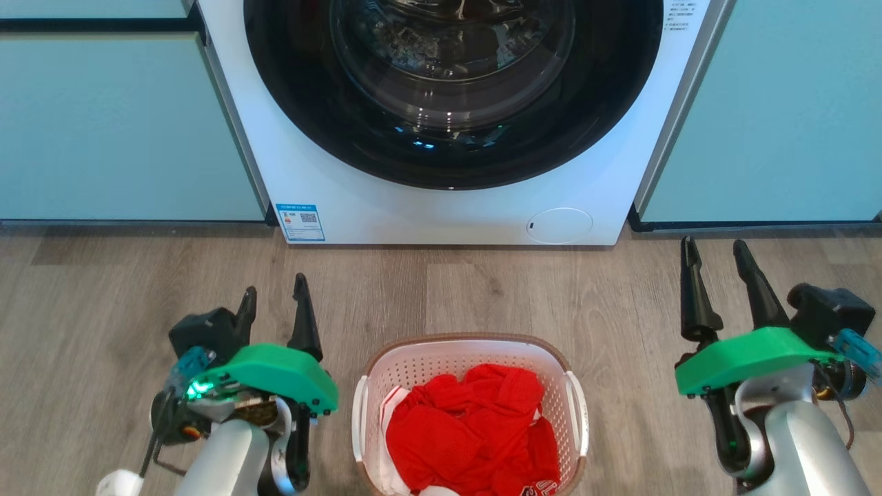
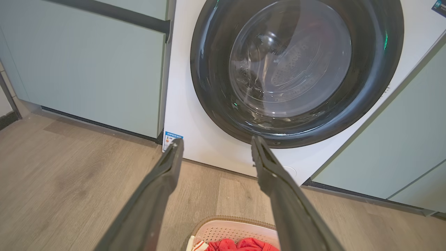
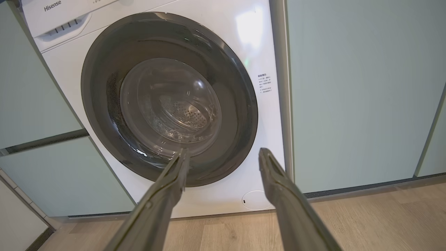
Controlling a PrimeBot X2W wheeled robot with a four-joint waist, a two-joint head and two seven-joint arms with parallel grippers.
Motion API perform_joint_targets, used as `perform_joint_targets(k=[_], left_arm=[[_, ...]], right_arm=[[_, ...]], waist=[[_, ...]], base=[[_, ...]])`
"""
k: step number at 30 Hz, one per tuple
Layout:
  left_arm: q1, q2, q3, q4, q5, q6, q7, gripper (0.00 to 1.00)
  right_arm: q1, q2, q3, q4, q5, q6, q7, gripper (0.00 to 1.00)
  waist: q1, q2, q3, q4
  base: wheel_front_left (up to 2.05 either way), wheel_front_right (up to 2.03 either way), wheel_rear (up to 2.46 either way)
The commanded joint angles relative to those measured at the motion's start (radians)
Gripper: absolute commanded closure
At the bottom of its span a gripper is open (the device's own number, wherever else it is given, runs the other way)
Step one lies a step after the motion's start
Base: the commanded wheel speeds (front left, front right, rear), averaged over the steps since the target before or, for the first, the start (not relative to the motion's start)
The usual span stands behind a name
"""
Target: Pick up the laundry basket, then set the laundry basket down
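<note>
The laundry basket [image 1: 441, 362] stands upright on the wood-pattern floor [image 1: 482, 289], in front of the washer [image 1: 586, 200] and apart from it. Locate it at the lower centre of the head view. Its brown rim is uppermost, with 1 white handle on each side. A red garment [image 1: 475, 427] lies inside it, with some white fabric at the edges.

The left tool [image 1: 273, 288] is held to the left of the basket, near it but not touching. Its 2 fingers are spread apart and grip nothing. In the left wrist view, the far rim of the basket shows at the bottom edge between those fingers.

The right tool [image 1: 714, 244] is held to the right of the basket, farther from it than the left tool. Its 2 fingers are likewise apart and empty. In the right wrist view, you see them point toward the lower part of the closed round door [image 3: 167, 101] and the white washer front beside it.
</note>
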Motion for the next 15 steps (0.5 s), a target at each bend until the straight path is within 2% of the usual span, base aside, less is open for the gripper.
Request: perform_joint_targets(k=[1, 7, 12, 15], left_arm=[[-0.062, 0.011, 0.017, -0.033, 0.031, -0.001, -0.013, 0.00], [-0.076, 0.001, 0.021, -0.065, 0.119, 0.014, -0.031, 0.00], [-0.078, -0.009, 0.047, -0.167, 0.184, 0.039, -0.046, 0.00], [-0.075, -0.011, 0.048, -0.216, 0.230, 0.047, -0.054, 0.00]], right_arm=[[-0.048, 0.002, 0.017, -0.040, -0.028, 0.005, -0.014, 0.00], [-0.054, 0.008, -0.001, -0.045, -0.067, 0.005, -0.031, 0.00], [-0.065, 0.009, 0.028, -0.064, -0.123, 0.006, -0.046, 0.00], [-0.070, 0.009, 0.012, -0.095, -0.162, 0.006, -0.055, 0.00]], waist=[[0.0000, 0.0000, 0.000, 0.001], [0.0000, 0.0000, 0.000, 0.003], [0.0000, 0.0000, 0.003, 0.004], [0.0000, 0.0000, 0.007, 0.004]], base=[[0.00, 0.00, 0.00], [0.00, 0.00, 0.00], [0.00, 0.00, 0.00], [0.00, 0.00, 0.00]])
